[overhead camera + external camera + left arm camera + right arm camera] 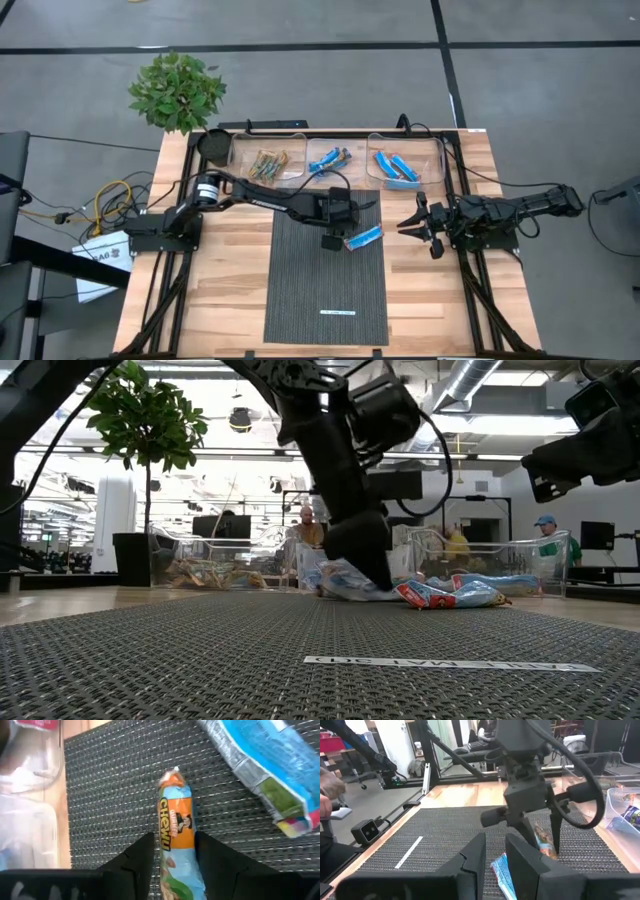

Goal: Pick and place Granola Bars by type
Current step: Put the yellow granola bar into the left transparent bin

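A blue-and-orange granola bar lies on the dark mat between the fingers of my left gripper, which is low over the mat's far right part and partly open. A bright blue bar lies flat on the mat just right of it, also seen as the blue bar. My right gripper hovers over the wood right of the mat, slightly open and empty, pointing at the left gripper. Three clear bins hold tan bars, blue-and-orange bars and blue bars. My left gripper straddles the blue-and-orange bar across its width, one finger on each long side, at about the middle of its length. The fingers come from above, pointing down. The bar's orange far end lies on the mat.
The three bins stand in a row along the table's far edge. A thin white strip lies on the mat's near part. A dark round dish and a potted plant sit at the far left. People stand beyond the table.
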